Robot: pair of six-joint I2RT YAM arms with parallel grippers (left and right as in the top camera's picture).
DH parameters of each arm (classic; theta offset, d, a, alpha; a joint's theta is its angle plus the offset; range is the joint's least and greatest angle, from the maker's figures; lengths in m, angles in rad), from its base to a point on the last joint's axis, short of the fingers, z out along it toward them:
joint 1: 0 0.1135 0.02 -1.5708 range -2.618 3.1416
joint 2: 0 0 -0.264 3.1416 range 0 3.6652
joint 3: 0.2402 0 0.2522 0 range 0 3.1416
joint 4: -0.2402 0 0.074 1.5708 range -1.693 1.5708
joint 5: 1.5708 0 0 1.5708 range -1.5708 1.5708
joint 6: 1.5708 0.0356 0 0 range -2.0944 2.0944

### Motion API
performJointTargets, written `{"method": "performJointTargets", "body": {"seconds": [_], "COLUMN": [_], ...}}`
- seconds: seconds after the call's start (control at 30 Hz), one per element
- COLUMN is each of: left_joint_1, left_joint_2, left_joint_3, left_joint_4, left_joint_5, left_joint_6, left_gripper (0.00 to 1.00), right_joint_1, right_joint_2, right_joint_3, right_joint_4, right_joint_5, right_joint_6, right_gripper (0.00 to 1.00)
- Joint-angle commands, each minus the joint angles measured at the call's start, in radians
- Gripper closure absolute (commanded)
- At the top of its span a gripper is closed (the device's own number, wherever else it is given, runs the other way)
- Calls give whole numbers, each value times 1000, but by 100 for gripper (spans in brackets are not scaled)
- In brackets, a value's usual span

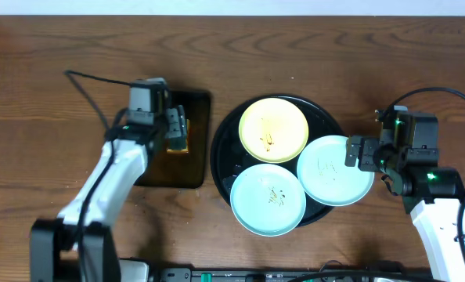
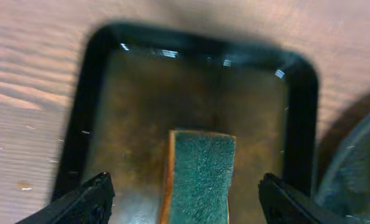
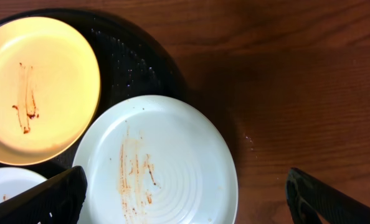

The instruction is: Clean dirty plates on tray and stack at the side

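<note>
Overhead: the round black tray (image 1: 221, 150) holds three dirty plates: one yellow plate (image 1: 273, 129), one mint plate (image 1: 268, 199), one white plate (image 1: 335, 170). The rectangular tray (image 1: 197, 160) holds one sponge (image 1: 178, 146).

Left wrist: my left gripper (image 2: 188, 202) gapes wide, one finger either side of the sponge.

Right wrist: my right gripper (image 3: 185, 199) is spread wide over the white plate, grasping nothing.

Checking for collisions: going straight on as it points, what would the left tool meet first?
Probably the green sponge in the small black tray, between the open fingers of the left tool; depth is unclear.
</note>
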Motion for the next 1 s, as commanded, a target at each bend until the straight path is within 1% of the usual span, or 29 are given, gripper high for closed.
{"method": "performJointTargets", "body": {"seconds": [0.0, 0.17, 0.33, 0.37, 0.43, 0.5, 0.53, 0.6, 0.67, 0.8, 0.93, 0.97], "left_joint_1": [-18, -40, -53, -53, -53, -53, -53, -53, -53, -53, -53, -53], "left_joint_2": [82, 166, 206, 211, 214, 214, 214, 214, 214, 180, 83, 64], "left_joint_3": [14, 14, 14, 14, 13, 12, 12, 12, 12, 13, 13, 13], "left_joint_4": [29, 53, 55, 55, 54, 49, 45, 32, 23, 3, -23, -32], "left_joint_5": [-5, -5, -6, -6, -6, -6, -6, -6, -6, -6, -6, -6], "left_joint_6": [18, 18, 18, 17, 17, 17, 16, 17, 17, -7, -26, -32], "left_gripper": [26, 29, 36, 39, 49, 71, 77, 86, 92, 93, 93, 93], "right_joint_1": [6, 6, 6, 6, 6, 6, 6, 6, 6, 6, -10, -21], "right_joint_2": [-3, -3, -3, -3, -3, -3, -3, -3, -3, -2, 2, 6], "right_joint_3": [19, 19, 19, 19, 19, 19, 19, 19, 19, 18, 18, 18], "right_joint_4": [3, 3, 3, 3, 3, 3, 3, 2, -4, -31, -64, -65], "right_joint_5": [5, 5, 4, 5, 2, 2, 2, 2, 6, 51, 103, 103], "right_joint_6": [-13, -12, -12, -9, -9, -9, -9, -9, -9, -8, 14, 17], "right_gripper": [1, 1, 1, 1, 1, 1, 1, 1, 1, 1, 1, 2]}}
